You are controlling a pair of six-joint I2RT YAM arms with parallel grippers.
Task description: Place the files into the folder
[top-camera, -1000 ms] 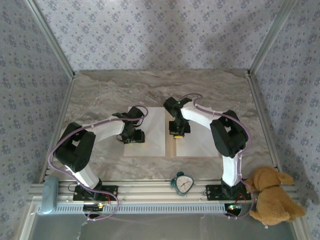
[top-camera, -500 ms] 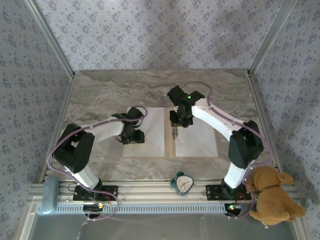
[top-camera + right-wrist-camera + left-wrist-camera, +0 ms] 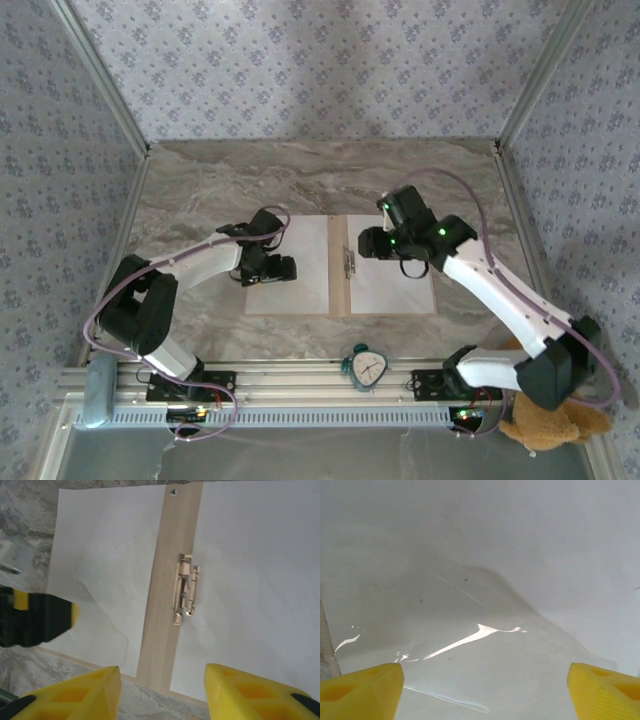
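**A:** Folder (image 3: 338, 295) pos?

**B:** Open flat, mid table (image 3: 200, 190), tan spine running front to back. Metal clip (image 3: 185, 590) sits on the spine's right side, at the edge of the right-hand paper.

**A:** What's on it?

**B:** Two white sheets, one per half. Left file (image 3: 312, 260) covers the left cover and right file (image 3: 395, 290) covers the right. Tan shows only at the spine and as a thin border along the near edge. In the left wrist cam, the left file has a shallow wrinkle and a glossy streak.

**A:** L arm?

**B:** Left gripper (image 3: 485, 690) is low over the left file, toward its outer side. Yellow fingertips (image 3: 365, 690) are spread wide w/ nothing btw them. Can't tell if the tips touch the paper.

**A:** R arm?

**B:** Right gripper (image 3: 162, 695) hangs above the folder by the clip. Fingers are parted and empty, up off the sheets.

**A:** Other stuff?

**B:** Alarm clock (image 3: 367, 367) at the near edge btw the arm bases. Teddy bear (image 3: 545, 420) by the right base.
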